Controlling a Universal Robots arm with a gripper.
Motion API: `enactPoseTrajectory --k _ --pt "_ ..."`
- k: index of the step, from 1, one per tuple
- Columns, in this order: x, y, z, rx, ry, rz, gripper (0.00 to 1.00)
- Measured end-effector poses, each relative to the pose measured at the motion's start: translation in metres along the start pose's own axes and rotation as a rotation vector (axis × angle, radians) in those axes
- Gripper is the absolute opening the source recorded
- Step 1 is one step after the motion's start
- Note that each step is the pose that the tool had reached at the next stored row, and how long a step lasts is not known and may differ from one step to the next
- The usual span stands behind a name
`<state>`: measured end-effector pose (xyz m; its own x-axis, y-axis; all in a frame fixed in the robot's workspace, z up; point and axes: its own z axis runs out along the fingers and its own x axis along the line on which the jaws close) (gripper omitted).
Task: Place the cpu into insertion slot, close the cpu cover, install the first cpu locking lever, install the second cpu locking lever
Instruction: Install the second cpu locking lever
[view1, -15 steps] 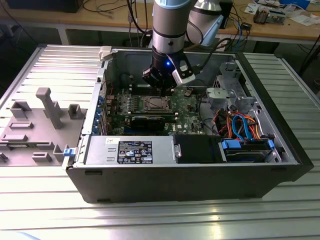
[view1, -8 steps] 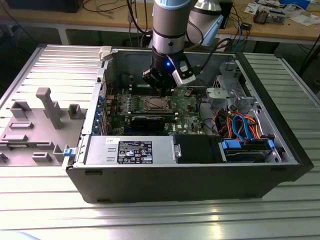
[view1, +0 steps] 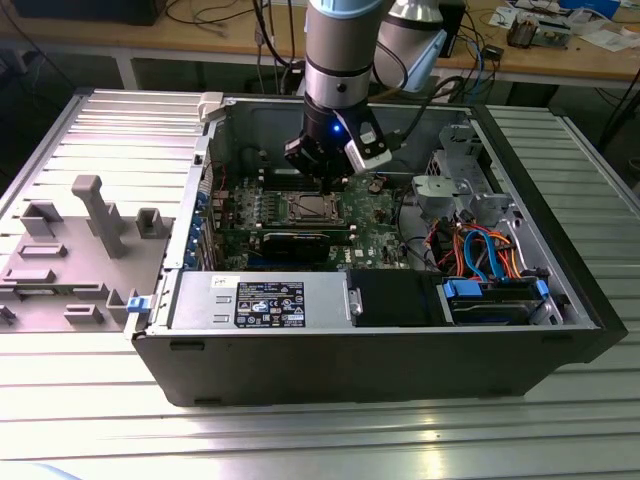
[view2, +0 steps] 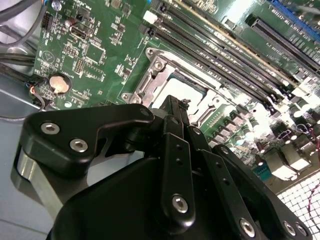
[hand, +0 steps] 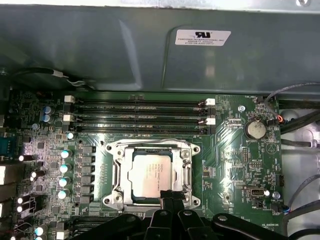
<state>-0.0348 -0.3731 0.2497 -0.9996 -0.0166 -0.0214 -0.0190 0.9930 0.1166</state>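
Note:
The cpu (hand: 152, 175) lies flat in the insertion slot (view1: 305, 207) on the green motherboard, its silver-grey top showing. The cpu cover (hand: 119, 172) lies down around it as a silver frame with a square window. A thin wire lever (hand: 150, 141) runs along the socket edge nearest the memory slots. My gripper (hand: 170, 196) hangs just above the socket rim at the edge of the cover, fingers pressed together with nothing seen between them. In the second wrist view the gripper (view2: 175, 102) points down at the frame (view2: 150, 82) beside the cpu (view2: 186, 91). In the exterior view the gripper (view1: 327, 186) stands over the socket inside the case.
Long black memory slots (hand: 140, 117) run beside the socket, and a coin battery (hand: 254, 129) sits near cables. The case wall (hand: 100, 45) rises behind the board. A power supply (view1: 260, 300) and a drive cage with cables (view1: 480, 250) fill the case front. A grey fixture (view1: 70, 250) lies on the exterior view's left.

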Motion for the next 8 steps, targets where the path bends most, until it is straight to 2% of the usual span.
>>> enactPoseTrajectory --k 2,8 --pt "0.0003 -0.0024 -0.0002 0.0007 0.0002 -0.001 0.11" --pt "0.0004 -0.0030 -0.0003 0.0011 0.0002 -0.002 0.11"
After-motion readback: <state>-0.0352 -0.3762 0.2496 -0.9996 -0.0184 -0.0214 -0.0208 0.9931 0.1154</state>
